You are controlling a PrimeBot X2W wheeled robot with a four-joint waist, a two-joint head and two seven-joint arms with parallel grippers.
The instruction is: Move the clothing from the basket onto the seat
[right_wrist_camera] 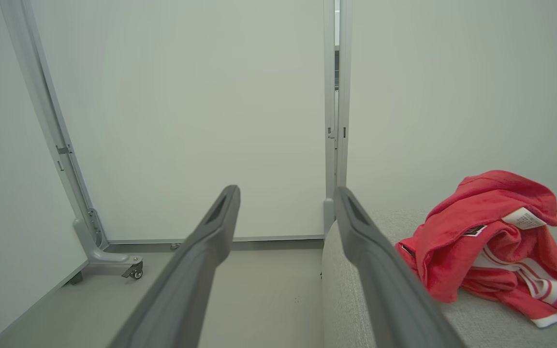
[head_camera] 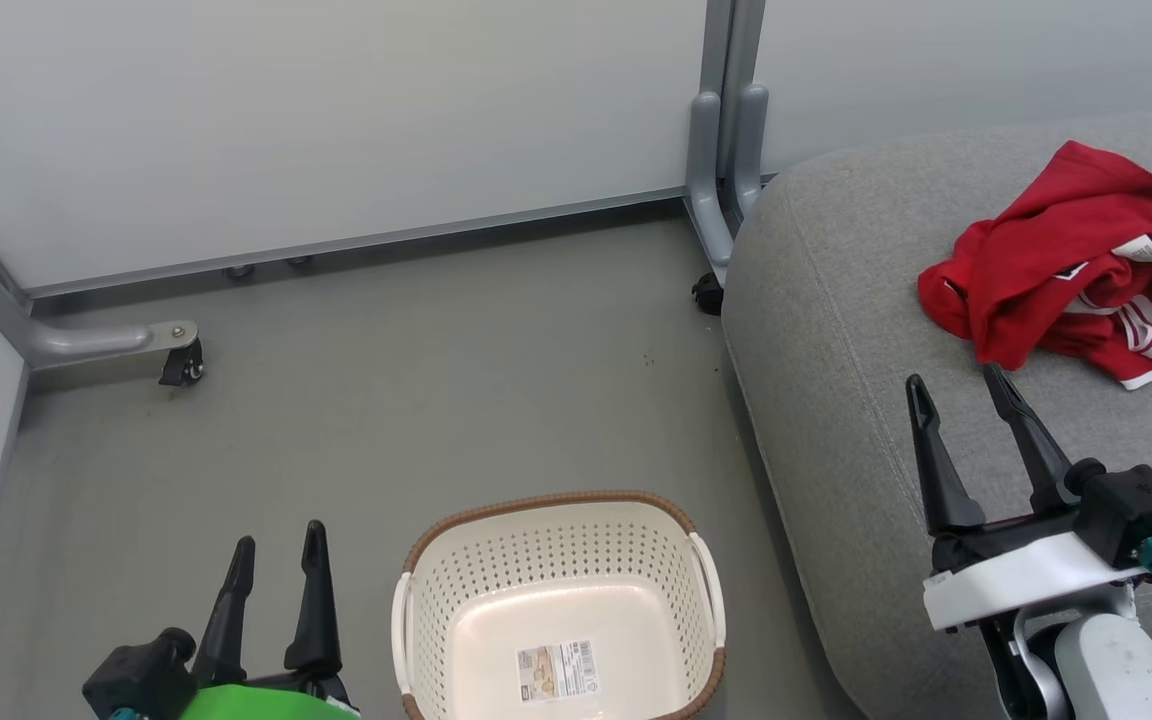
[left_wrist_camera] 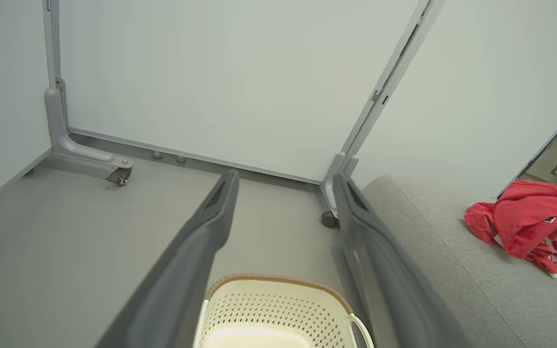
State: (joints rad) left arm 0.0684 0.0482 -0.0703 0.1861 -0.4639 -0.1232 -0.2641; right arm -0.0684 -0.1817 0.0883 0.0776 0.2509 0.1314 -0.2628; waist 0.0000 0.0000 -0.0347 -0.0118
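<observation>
The red clothing (head_camera: 1076,270) with white stripe trim lies crumpled on the grey seat (head_camera: 856,400) at the right; it also shows as a heap of clothing (left_wrist_camera: 525,224) on the seat (left_wrist_camera: 452,270) and as clothing (right_wrist_camera: 491,241) on the seat (right_wrist_camera: 351,299). The cream basket (head_camera: 561,590) stands on the floor at the bottom centre, holding nothing but a barcode sticker. My left gripper (head_camera: 278,560) is open, left of the basket. My right gripper (head_camera: 956,385) is open above the seat, short of the clothing. The basket rim (left_wrist_camera: 278,282) shows between my left fingers.
Pale partition panels close off the back and left. Their grey feet with castors (head_camera: 181,365) and a corner post (head_camera: 726,150) stand on the grey floor (head_camera: 386,400). Another castor (head_camera: 706,293) sits by the seat's corner.
</observation>
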